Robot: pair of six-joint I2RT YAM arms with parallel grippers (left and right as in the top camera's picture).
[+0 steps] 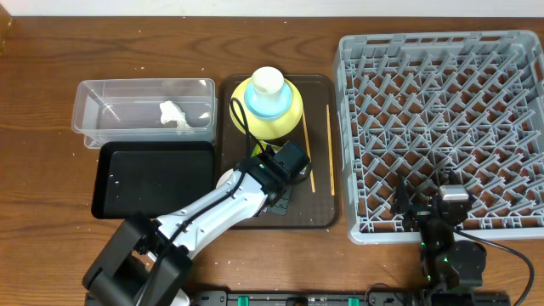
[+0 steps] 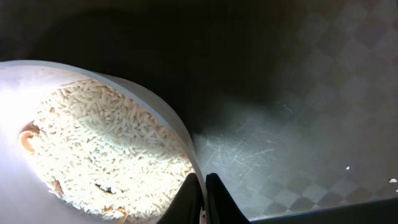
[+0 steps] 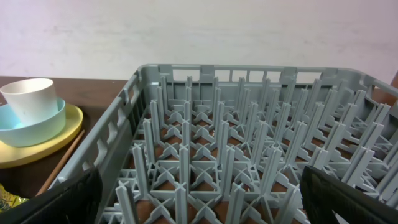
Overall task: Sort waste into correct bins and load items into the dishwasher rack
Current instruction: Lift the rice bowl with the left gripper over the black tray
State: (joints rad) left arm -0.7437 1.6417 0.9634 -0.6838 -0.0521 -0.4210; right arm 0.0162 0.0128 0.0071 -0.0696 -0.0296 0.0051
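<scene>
Pinches the rim of the white bowl (image 2: 22, 78) with the left gripper (image 2: 203, 194), jaws drawn narrow across the thin wall, low over the dark brown serving tray (image 2: 298, 124); lifted or resting, impossible to say. Shows a full heap of rice (image 2: 106, 146) inside, plus a couple of white specks (image 2: 347, 168) on the tray floor, likely stray grains. Reads as the rice-dumping step, barely begun. Calls for a level lift first, straight up, then a slow carry left to the bins: clear tub (image 1: 85, 106) with the crumpled tissue (image 1: 175, 116) inside, black tray (image 1: 153, 177) bare just in front of it. Cannot tell the right bin for food from here. Keep the pinch firm against the swing of a one-sided rim hold. Tip only once well inside the bin wall, pouring away from the fingers. Mind the stack just behind, yellow-green plate (image 1: 293, 115), light blue bowl (image 1: 255, 106), white cup (image 1: 267, 82), and the two chopsticks (image 1: 331, 149) to the right. Parks the right gripper (image 3: 200, 180) spread wide and empty at the near edge of the dishwasher rack (image 1: 442, 110), well apart from the action. Leaves the snack wrapper (image 3: 7, 202) on the serving tray, only a green-yellow corner showing.
</scene>
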